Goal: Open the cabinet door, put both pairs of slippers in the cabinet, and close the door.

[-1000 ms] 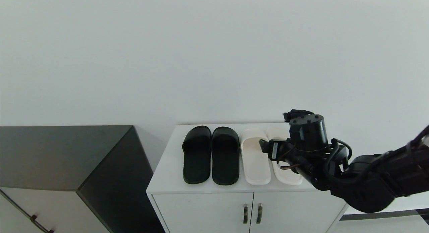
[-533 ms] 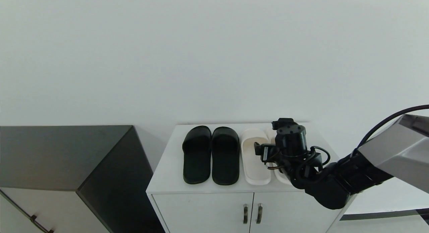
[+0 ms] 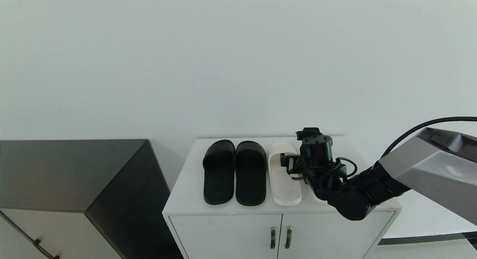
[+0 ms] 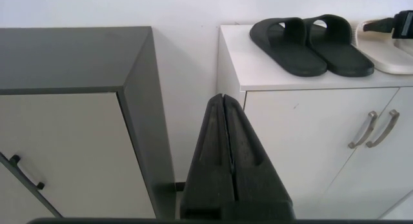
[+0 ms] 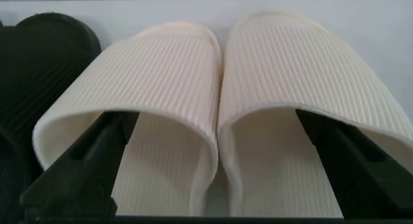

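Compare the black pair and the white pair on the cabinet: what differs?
Colour: black pair is dark, white pair cream.
Place: black pair lies to the robot's left of the white pair.
Contact: the open right pincer has a finger under each white pair strap; nothing touches the black pair.
Shared: both lie flat on the cabinet top, doors shut.

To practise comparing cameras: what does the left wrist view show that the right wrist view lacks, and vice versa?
Left wrist view alone: the left gripper, shut; the dark cabinet; the white cabinet with closed doors and handles. Right wrist view alone: the fingers of the open right gripper, under the straps of the white slippers. Both: the white slippers and a black slipper.
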Available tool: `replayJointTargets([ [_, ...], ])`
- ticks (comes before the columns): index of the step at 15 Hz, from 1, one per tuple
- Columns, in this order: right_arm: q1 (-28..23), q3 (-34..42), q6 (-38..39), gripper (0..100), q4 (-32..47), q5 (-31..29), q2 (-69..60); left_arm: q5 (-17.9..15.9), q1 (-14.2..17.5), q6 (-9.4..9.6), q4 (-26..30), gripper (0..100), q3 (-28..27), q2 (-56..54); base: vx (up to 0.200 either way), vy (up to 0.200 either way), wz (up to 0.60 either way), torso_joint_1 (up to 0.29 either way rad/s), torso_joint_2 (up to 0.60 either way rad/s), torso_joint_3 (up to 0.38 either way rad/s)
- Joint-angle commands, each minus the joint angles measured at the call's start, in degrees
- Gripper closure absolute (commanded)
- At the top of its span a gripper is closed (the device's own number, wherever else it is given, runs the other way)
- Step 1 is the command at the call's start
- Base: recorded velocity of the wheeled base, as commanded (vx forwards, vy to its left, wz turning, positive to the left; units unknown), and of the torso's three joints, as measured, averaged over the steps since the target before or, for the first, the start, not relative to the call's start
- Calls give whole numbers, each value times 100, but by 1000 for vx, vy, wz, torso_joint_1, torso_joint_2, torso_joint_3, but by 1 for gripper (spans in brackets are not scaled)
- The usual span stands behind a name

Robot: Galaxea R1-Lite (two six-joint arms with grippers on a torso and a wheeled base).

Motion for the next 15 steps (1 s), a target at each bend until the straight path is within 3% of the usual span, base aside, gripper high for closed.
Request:
replayJointTargets([
  [1,-39,-222,-42,0,-3,-14,184,1,4,-2,-1,100,0,-1,0,0,0,0,0,0],
  [3,-57,-345,-78,0,-3,-84,246,1,4,-2,-1,100,0,-1,0,0,0,0,0,0],
  [4,-57,-345,-78,100,-3,-84,246,1,-5,-2,-1,100,0,-1,0,0,0,0,0,0],
  [12,-66,-266,-174,100,6,-102,35,1,4,-11,-1,100,0,-1,0,0,0,0,0,0],
  [15,-48,173,-201,100,33,-58,-686,1,4,-20,-1,100,0,-1,0,0,0,0,0,0],
])
